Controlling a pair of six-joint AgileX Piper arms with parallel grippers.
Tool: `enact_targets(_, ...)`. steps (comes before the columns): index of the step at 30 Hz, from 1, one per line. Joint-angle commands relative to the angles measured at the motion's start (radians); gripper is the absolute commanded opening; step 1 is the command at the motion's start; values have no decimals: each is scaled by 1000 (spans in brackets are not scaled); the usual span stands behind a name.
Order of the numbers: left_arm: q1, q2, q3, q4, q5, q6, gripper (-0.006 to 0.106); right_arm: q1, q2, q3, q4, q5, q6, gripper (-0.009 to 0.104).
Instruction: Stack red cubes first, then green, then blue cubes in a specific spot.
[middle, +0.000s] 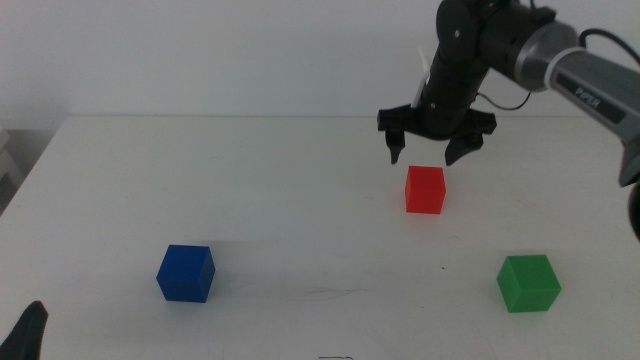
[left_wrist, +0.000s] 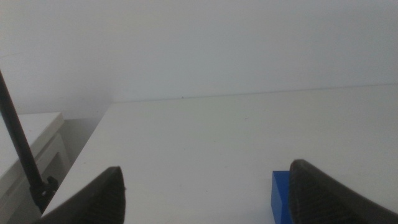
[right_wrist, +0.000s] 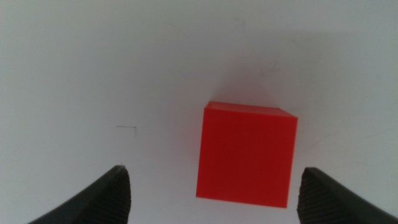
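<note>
Nothing stacked yet — the right gripper (middle: 435, 153) hangs spread wide above the small matte red cube (middle: 424, 189), while the matte green cube (middle: 528, 282) and matte blue cube (middle: 186, 273) sit well apart — left gripper (left_wrist: 205, 193) idle, its jaws apart.

I count three cubes on my table (middle: 300, 150), one of each colour: one red cube (middle: 425, 189), one green cube (middle: 528, 282) and one blue cube (middle: 186, 272). None is stacked on another, so that makes three separate singles. I have two grippers: the right gripper (middle: 429, 148), with its two dark jaws spread apart, and the left gripper (left_wrist: 205, 193), likewise showing two jaws spread wide in its own wrist camera.
</note>
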Motion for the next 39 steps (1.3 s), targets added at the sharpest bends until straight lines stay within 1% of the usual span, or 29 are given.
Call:
enact_targets(1, 1, -20, -4, -11, -78, -13, 87, 2, -49, -35, -21, -10, 12, 75)
enact_targets(5, 1, -20, -4, -11, -78, -13, 87, 2, -23, -35, -21, 13, 23, 73)
enact_targets(14, 1, -20, -4, -11, -78, -13, 87, -17, 4, -35, -49, 6, 66, 73)
enact_targets(23, 1, -20, -4, -11, -78, -13, 87, -22, 53, -35, -50, -4, 66, 71)
enact_targets(25, 1, -20, -4, -11, -78, -13, 87, -24, 61, -35, -53, -18, 66, 65)
enact_targets(26, 1, -20, -4, -11, -78, -13, 87, -24, 61, -35, -55, -22, 66, 61)
enact_targets(27, 1, -20, -4, -11, -78, -13, 87, -24, 61, -35, -60, -24, 67, 53)
enact_targets(30, 1, -20, -4, -11, -78, -13, 87, -24, 58, -35, -67, -24, 67, 22)
enact_targets(32, 1, -20, -4, -11, -78, -13, 87, -24, 55, -35, -66, -24, 69, -2)
enact_targets(33, 1, -20, -4, -11, -78, -13, 87, -24, 51, -35, -60, -24, 69, -1)
enact_targets(36, 1, -20, -4, -11, -78, -13, 87, 5, -23, 53, -22, -64, 82, -1)
enact_targets(39, 1, -20, -4, -11, -78, -13, 87, 50, -124, 193, -18, -133, 94, -1)
